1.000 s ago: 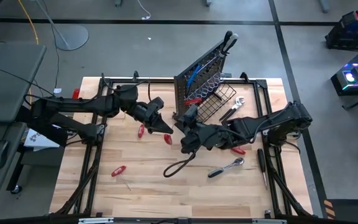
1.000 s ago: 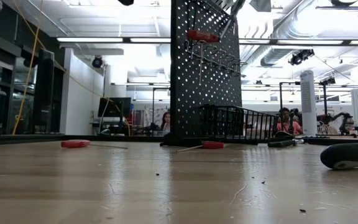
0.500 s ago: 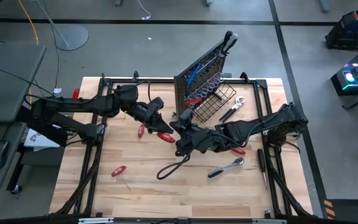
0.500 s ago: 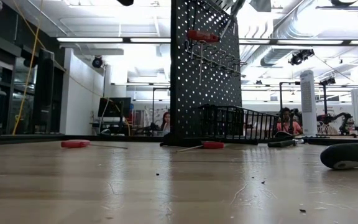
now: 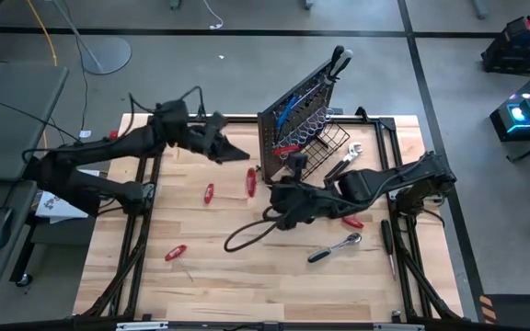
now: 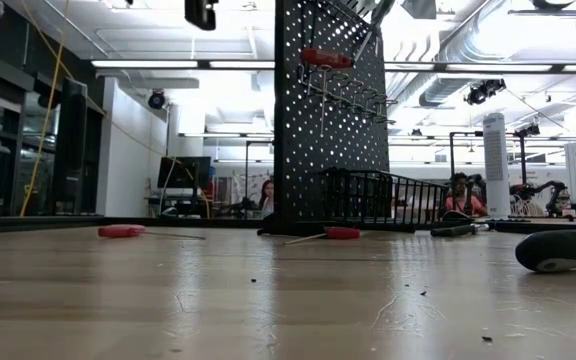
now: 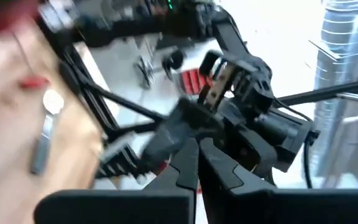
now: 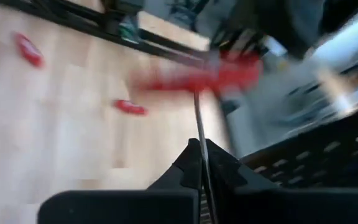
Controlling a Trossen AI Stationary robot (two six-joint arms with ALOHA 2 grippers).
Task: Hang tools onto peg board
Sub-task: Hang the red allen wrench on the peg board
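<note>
I am holding the right gripper (image 5: 263,184) just in front of the peg board (image 5: 297,115), near its lower left corner. Its jaws are clenching the thin shaft of a red-handled screwdriver (image 5: 251,181), and the handle is sticking out beyond the fingertips (image 8: 199,163). The left gripper (image 5: 239,153) is hanging left of the peg board, with clenched jaws grasping nothing. Between the two grippers some open room is showing. A chrome ratchet (image 5: 334,246) is lying on the table (image 5: 210,285) in front of the peg board, and two red screwdrivers (image 5: 209,193) are resting to its left, one nearer the table's front edge.
</note>
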